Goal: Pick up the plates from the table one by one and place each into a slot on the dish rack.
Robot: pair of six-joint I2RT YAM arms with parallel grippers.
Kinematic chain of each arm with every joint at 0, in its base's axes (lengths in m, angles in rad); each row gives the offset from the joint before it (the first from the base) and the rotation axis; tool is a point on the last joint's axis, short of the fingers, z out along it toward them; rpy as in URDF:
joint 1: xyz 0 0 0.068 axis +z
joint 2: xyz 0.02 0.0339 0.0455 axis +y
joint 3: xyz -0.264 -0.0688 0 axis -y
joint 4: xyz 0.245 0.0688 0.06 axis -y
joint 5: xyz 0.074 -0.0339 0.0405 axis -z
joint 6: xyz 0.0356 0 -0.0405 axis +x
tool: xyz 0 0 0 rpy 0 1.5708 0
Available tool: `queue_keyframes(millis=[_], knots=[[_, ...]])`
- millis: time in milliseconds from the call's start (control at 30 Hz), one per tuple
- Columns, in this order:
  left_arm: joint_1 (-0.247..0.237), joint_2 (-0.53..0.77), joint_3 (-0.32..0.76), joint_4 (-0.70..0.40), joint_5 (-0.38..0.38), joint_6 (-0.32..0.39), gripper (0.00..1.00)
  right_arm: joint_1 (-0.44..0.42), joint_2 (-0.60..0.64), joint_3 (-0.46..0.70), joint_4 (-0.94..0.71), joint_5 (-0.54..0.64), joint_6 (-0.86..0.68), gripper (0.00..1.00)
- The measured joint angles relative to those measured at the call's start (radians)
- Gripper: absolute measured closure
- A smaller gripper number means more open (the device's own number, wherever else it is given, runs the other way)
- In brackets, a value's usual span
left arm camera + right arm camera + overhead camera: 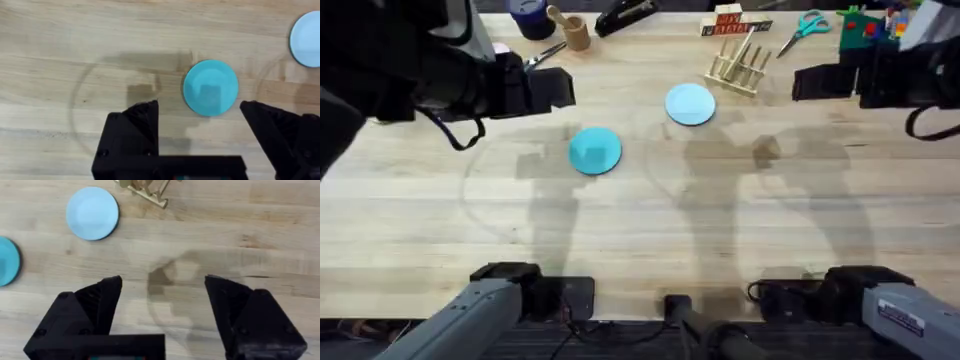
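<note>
A turquoise-blue plate (594, 151) (210, 88) (7, 261) lies flat on the table (640, 230), left of the middle. A paler light blue plate (690, 104) (306, 39) (93, 213) lies flat just in front of the dish rack (738, 68) (145, 189), whose pegs hold nothing. My left gripper (560, 88) (200, 112) hangs high over the table, up and left of the turquoise plate, open and holding nothing. High at the right, my right gripper (800, 82) (162, 290) is open and holding nothing, over bare wood beside the rack.
Along the far edge sit a dark blue cup (530, 15), a wooden cup with a spoon (575, 30), a black stapler (625, 12), red-lettered wooden blocks (728, 20), teal scissors (807, 25) and coloured toys (870, 25). Both arm bases stand at the near edge.
</note>
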Motion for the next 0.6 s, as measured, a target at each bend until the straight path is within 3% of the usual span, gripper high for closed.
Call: queue_keyframes(millis=[100,133,300,333,500,600], knots=[[0.0,0.01,0.0,0.011,0.002,0.0,0.009,0.0,0.006,0.0,0.0,0.0,0.0,0.005],[0.0,0.011,0.0,0.014,0.002,-0.004,0.068,0.0,0.006,0.0,0.0,0.0,0.0,0.005],[0.0,0.012,0.0,0.021,0.006,-0.004,0.84,0.0,0.006,0.0,0.0,0.0,0.0,0.005],[0.0,0.012,0.0,0.023,0.011,0.001,0.925,0.0,0.006,0.0,0.0,0.0,0.0,0.005],[0.013,0.012,0.0,0.03,0.121,0.045,0.959,0.0,0.006,0.0,0.0,0.0,0.0,0.005],[0.066,0.019,0.0,0.024,0.243,0.1,0.959,0.0,0.006,0.0,0.0,0.0,0.0,0.005]])
